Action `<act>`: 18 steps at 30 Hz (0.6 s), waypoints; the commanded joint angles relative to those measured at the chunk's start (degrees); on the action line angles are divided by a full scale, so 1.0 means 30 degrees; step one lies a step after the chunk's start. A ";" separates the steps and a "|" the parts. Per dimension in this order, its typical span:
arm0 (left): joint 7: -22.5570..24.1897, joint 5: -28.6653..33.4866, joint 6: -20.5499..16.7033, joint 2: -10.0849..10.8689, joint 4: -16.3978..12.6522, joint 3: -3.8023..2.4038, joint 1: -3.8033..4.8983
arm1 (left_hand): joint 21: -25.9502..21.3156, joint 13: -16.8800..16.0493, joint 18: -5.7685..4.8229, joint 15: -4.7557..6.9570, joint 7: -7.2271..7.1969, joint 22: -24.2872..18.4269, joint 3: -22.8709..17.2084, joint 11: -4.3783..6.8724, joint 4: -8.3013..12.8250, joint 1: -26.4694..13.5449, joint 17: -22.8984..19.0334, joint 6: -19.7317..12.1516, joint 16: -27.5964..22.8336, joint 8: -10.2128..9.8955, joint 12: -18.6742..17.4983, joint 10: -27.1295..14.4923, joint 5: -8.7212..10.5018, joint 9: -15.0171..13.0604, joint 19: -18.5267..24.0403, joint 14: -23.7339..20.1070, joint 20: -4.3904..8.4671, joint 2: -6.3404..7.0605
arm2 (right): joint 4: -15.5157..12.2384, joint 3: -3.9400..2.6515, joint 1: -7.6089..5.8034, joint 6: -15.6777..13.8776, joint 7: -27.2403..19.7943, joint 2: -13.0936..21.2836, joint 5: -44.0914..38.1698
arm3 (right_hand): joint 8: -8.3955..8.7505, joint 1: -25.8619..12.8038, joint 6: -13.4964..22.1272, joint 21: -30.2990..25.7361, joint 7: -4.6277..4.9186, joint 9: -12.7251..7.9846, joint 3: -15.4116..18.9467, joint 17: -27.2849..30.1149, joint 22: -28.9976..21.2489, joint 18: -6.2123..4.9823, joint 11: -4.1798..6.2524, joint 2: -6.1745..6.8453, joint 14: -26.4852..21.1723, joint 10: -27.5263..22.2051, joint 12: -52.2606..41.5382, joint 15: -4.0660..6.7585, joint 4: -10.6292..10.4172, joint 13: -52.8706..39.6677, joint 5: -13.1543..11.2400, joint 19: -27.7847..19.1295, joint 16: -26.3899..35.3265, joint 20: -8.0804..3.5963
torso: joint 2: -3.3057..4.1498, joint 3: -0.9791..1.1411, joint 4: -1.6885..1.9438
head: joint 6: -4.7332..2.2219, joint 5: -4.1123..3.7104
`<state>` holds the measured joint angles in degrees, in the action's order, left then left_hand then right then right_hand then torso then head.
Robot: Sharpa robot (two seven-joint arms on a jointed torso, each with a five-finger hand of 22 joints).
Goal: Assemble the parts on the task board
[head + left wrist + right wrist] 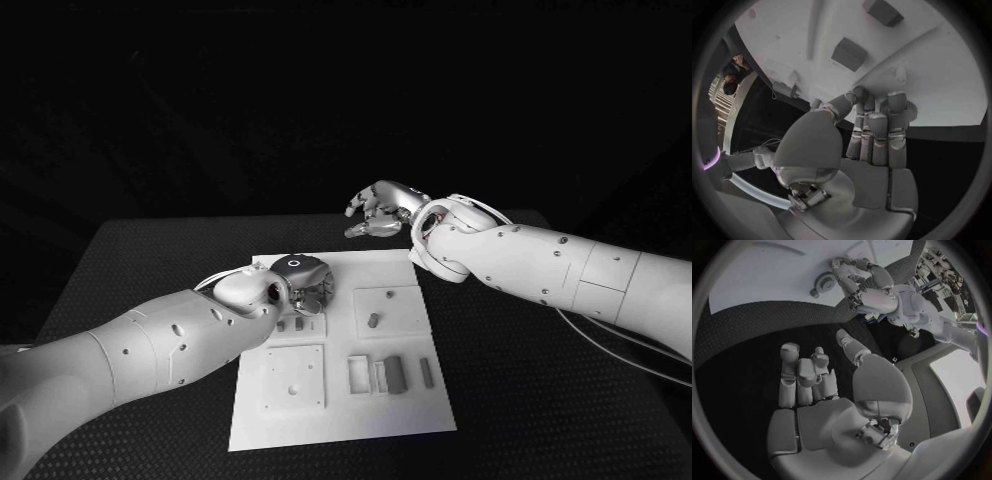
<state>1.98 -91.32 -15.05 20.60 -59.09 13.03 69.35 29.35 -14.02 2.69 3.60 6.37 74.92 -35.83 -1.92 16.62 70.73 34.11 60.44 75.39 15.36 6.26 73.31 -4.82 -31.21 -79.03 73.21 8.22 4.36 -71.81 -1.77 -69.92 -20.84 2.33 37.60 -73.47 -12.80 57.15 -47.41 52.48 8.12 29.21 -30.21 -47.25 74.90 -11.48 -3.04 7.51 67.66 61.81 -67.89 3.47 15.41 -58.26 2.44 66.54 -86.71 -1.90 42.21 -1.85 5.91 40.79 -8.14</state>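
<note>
The white task board (411, 410) lies in the middle of the black table. Grey parts rest on it: a short peg (372, 320) on a square plate, upright blocks (392, 373) and a flat square plate (294, 377). My left hand (296, 285) rests on the board's far left corner with nothing seen in it. In the left wrist view its fingers (877, 135) reach out side by side over the board's edge, close to a small peg (900, 75). My right hand (378, 212) hangs over bare table beyond the board's far edge, fingers (798, 375) loosely bent and holding nothing.
Two grey blocks (848, 54) stand on the board ahead of the left hand. A round part (825, 282) sits on the board beside the left hand (870, 290). Black table surface (548, 400) surrounds the board on all sides.
</note>
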 commanded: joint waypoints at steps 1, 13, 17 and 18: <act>0.0082 0.0185 0.0076 0.0160 0.0009 0.0148 -0.0229 | -0.0039 -0.0153 0.2053 0.0118 0.0007 0.0327 -0.0125 -0.0194 0.0003 0.0052 -0.0027 0.0131 -0.0072 0.0130 0.0111 0.0434 -0.0067 -0.0014 -0.0050 0.0051 0.0155 -0.0298 | 0.0003 -0.0010 0.0009 0.0116 -0.0147 -0.0001 -0.0010 | 0.0071 -0.0023 0.0314 -0.0117 0.0452 -0.0004 0.0040 0.0031 0.0288 -0.1172 0.0039 -0.0229 -0.0058 -0.0115 -0.0035 -0.0055 0.0104 0.0025 0.0127 0.0047 0.0088 -0.0080 | 0.0010 0.0007 -0.0013 | -0.0013 0.0006; 0.0502 0.0855 -0.0911 0.0761 -0.0572 -0.0221 -0.0214 | -0.0061 -0.0181 0.2037 0.0154 -0.0026 0.0316 -0.0188 -0.0159 0.0011 0.0004 -0.0040 0.0197 -0.0083 0.0169 0.0100 0.0514 -0.0063 -0.0028 -0.0069 0.0072 0.0211 -0.0309 | 0.0021 -0.0010 0.0009 0.0115 -0.0158 0.0004 0.0001 | 0.0070 -0.0033 0.0313 -0.0117 0.0451 -0.0003 0.0044 0.0032 0.0290 -0.1172 0.0040 -0.0229 -0.0055 -0.0113 -0.0039 -0.0054 0.0101 0.0028 0.0127 0.0049 0.0086 -0.0081 | -0.0019 -0.0013 0.0027 | -0.0053 0.0042; 0.0536 0.1293 -0.1128 0.0887 -0.0700 -0.0683 -0.0211 | -0.0065 -0.0184 0.2035 0.0159 -0.0031 0.0315 -0.0196 -0.0155 0.0012 -0.0001 -0.0042 0.0205 -0.0083 0.0174 0.0097 0.0523 -0.0061 -0.0029 -0.0071 0.0075 0.0218 -0.0310 | 0.0025 -0.0010 0.0009 0.0111 -0.0153 0.0023 0.0003 | 0.0070 -0.0035 0.0313 -0.0117 0.0451 -0.0003 0.0045 0.0032 0.0290 -0.1172 0.0040 -0.0228 -0.0054 -0.0113 -0.0041 -0.0054 0.0102 0.0029 0.0127 0.0050 0.0086 -0.0081 | -0.0033 -0.0010 0.0041 | -0.0098 0.0101; 0.0547 0.1302 -0.1169 0.0904 -0.0700 -0.0741 -0.0209 | -0.0066 -0.0185 0.2034 0.0160 -0.0032 0.0314 -0.0199 -0.0154 0.0012 -0.0003 -0.0042 0.0206 -0.0083 0.0175 0.0096 0.0526 -0.0061 -0.0030 -0.0071 0.0076 0.0220 -0.0310 | 0.0028 -0.0010 0.0009 0.0111 -0.0153 0.0023 0.0005 | 0.0070 -0.0035 0.0313 -0.0117 0.0451 -0.0003 0.0045 0.0032 0.0290 -0.1172 0.0040 -0.0229 -0.0054 -0.0113 -0.0041 -0.0054 0.0102 0.0029 0.0127 0.0050 0.0086 -0.0081 | -0.0035 -0.0011 0.0042 | -0.0108 0.0108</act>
<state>2.90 -89.07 -17.29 23.32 -60.97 10.88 68.70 29.35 -14.01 2.66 3.78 6.12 74.91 -36.08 -1.81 16.55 70.48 34.06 60.68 75.38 15.59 6.26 73.43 -4.80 -31.31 -79.24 73.39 8.40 4.11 -71.72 -1.77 -69.92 -20.84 2.31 37.66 -73.46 -12.80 56.95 -47.40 52.48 8.11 29.21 -30.21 -47.26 74.90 -11.49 -3.04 7.31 67.66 61.81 -67.89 3.48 15.41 -58.26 2.44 66.45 -86.71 -1.81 42.14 -1.86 5.98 40.55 -7.90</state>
